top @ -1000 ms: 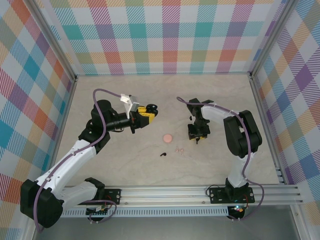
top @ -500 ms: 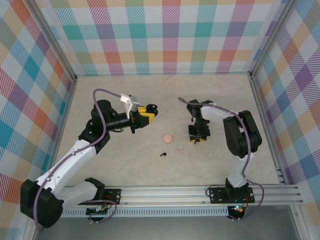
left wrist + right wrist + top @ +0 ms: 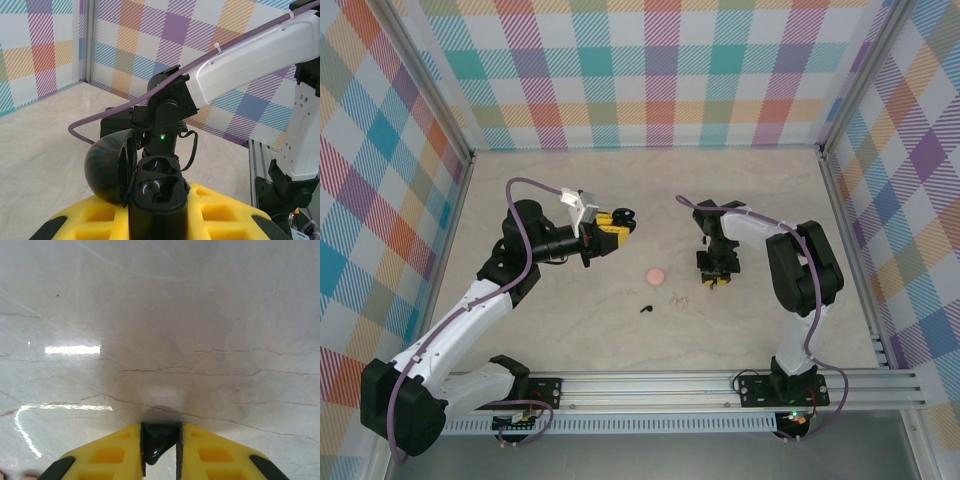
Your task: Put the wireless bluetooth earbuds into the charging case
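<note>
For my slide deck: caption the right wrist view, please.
Right gripper pinches a black earbud over the pale, veined table.

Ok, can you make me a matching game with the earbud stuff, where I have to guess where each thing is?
Things
1. round black charging case
2. small shiny black earbud
3. round pink case
4. pair of tiny pale pink earbuds

Places
A. lying loose on the table, near a stray black earbud
B. held in the left gripper, lid swung open
C. pinched in the right gripper, down at the tabletop
D. sitting by itself around the middle of the table

Pairs: 1-B, 2-C, 3-D, 4-A
</note>
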